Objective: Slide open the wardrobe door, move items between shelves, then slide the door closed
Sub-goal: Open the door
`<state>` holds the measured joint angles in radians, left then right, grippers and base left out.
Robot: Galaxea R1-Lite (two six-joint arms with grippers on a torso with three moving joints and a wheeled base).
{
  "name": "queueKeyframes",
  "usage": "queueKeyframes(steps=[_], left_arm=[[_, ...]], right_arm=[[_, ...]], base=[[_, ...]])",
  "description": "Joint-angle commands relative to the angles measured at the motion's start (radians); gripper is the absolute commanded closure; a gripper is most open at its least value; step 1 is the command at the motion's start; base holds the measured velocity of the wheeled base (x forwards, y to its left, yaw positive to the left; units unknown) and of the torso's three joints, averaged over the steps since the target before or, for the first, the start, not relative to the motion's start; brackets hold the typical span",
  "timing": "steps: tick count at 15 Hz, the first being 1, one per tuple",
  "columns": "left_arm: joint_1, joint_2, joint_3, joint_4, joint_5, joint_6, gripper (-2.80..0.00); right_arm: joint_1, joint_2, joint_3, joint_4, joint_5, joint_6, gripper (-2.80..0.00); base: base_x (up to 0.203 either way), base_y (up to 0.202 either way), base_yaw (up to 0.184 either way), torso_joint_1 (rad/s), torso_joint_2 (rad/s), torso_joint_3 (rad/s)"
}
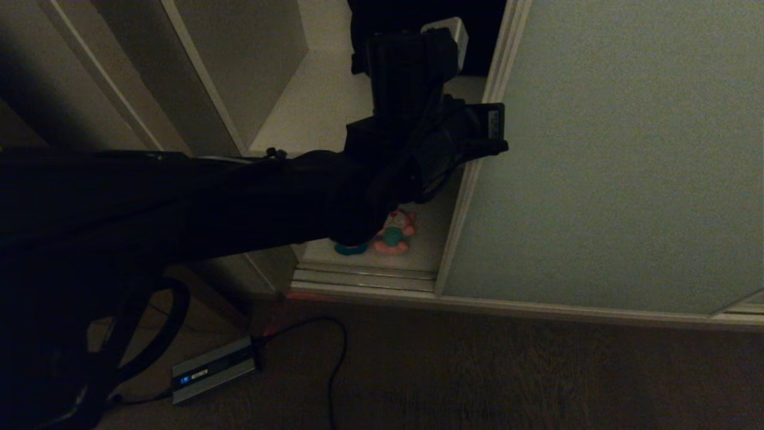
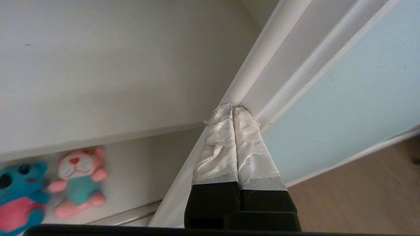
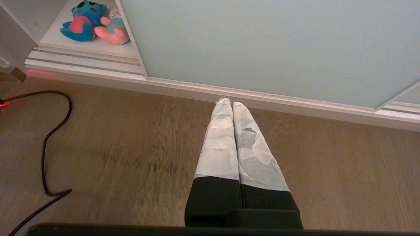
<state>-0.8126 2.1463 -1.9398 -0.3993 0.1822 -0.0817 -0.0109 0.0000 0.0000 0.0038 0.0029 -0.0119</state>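
Note:
The sliding wardrobe door [image 1: 597, 155] is a pale grey-green panel that covers the right side, and the left part of the wardrobe stands open. My left gripper [image 2: 233, 107] is shut and empty, with its taped tips against the door's light metal edge frame [image 2: 249, 72]. Two plush toys lie on the lower shelf [image 1: 424, 251]: a pink one [image 1: 395, 233] [image 2: 78, 183] and a teal-blue one [image 1: 351, 248] [image 2: 19, 193]. An upper shelf [image 1: 322, 101] lies above them. My right gripper [image 3: 228, 101] hangs shut and empty over the floor in front of the door [image 3: 262, 49].
A dark cloth [image 1: 477, 42] sits at the back of the upper shelf. The door tracks [image 1: 364, 278] run along the wardrobe's base. On the wood-grain floor [image 3: 131, 157] lie a black cable [image 3: 49, 137] and a grey box [image 1: 212, 370]. A white side panel [image 1: 197, 71] stands on the left.

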Motion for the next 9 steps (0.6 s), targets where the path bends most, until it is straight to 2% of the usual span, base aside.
queueKeyframes(steps=[1,5,9], left_arm=[[-0.008,0.016,0.001,-0.010,-0.036,0.003,0.00],[-0.016,0.071,0.001,-0.118,-0.080,0.052,0.00],[-0.036,0.064,0.001,-0.121,-0.093,0.049,0.00]], right_arm=[[0.000,0.002,0.004,0.001,0.000,0.000,0.00],[0.000,0.002,0.005,-0.001,0.000,0.000,0.00],[0.000,0.002,0.004,0.000,0.000,0.000,0.00]], base=[[0.000,0.000,0.000,0.000,0.00,0.000],[0.000,0.000,0.000,0.000,0.00,0.000],[0.000,0.000,0.000,0.000,0.00,0.000]])
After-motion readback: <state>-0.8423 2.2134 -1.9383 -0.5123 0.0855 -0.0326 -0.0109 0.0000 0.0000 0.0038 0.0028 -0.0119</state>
